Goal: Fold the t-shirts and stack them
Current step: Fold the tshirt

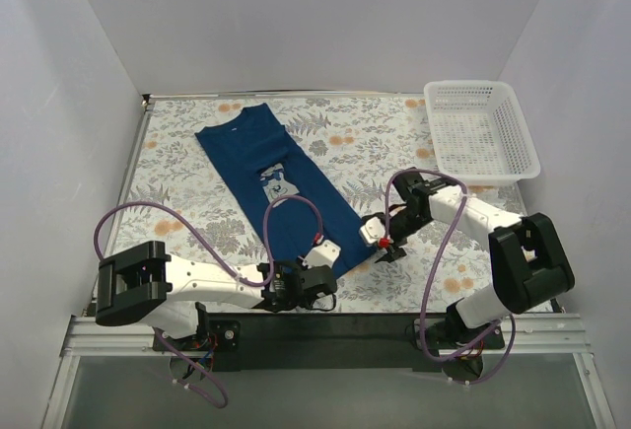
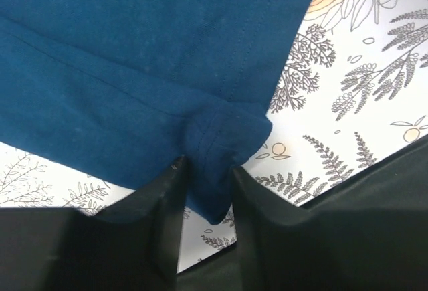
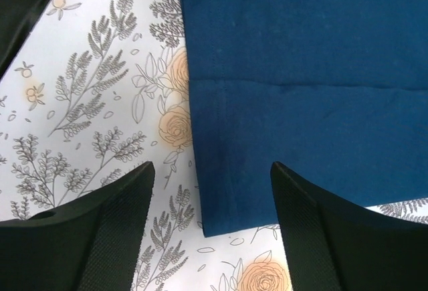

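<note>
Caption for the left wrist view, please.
Left gripper closing on a bunched corner of the navy t-shirt on the floral tablecloth.

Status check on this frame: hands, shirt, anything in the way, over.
Left hand closing on a near hem corner of the t-shirt. Right hand open over the other near corner. White basket far right, apart.

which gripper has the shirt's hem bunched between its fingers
The left gripper: a bunched corner of the navy t-shirt lies between its jaws. The right gripper stands open, straddling the other hem corner.
</note>
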Robot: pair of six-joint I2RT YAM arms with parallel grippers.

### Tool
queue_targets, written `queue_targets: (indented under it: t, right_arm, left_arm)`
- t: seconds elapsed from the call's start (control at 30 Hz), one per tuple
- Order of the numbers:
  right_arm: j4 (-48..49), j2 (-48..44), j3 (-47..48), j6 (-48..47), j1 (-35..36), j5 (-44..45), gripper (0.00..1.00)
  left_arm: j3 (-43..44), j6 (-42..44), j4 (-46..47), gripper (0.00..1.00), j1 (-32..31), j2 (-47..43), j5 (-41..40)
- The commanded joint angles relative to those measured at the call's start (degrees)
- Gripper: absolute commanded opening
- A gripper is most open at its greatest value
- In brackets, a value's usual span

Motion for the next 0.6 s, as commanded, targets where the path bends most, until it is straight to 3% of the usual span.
queue_targets:
  t: [0.0,0.13,0.57]
  right_arm:
    - [-0.4,3.0,4.2,2.1,1.0,1.7,0.63]
    - [0.3,5.9,5.4,3.0,2.2,5.7,0.59]
    - [6.8,4.9,-0.8,6.4,7.4,15.4,0.44]
  left_arm:
    - [-0.5,-1.3,-1.2,0.28,-0.3,0.0,2.2]
    - [-1.8,-2.2,-1.1,0.22,-0.3,-2.4,3.3]
    - [-1.8,-3.1,-0.8,0.18,-0.3,-2.0,4.8]
